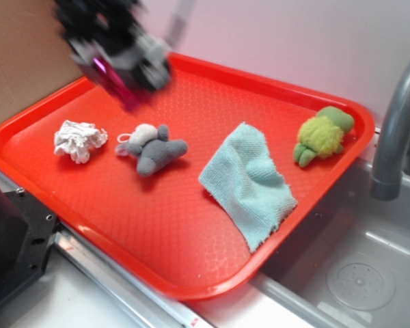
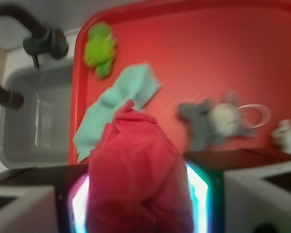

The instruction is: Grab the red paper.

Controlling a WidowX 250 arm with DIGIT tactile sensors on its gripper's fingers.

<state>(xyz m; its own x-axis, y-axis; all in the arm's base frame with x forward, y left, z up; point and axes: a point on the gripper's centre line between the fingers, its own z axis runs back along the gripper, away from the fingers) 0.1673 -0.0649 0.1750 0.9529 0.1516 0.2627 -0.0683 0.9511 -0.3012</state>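
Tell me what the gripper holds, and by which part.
The gripper holds the red paper, its fingers pressing the wad's two sides; the top sticks out.

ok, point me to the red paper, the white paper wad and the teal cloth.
red paper (image 2: 138, 179): wrist view, middle of the crumpled crimson mass between the gripper fingers.
white paper wad (image 1: 78, 140): exterior view, centre of the wad.
teal cloth (image 1: 249, 181): exterior view, middle of the fabric.
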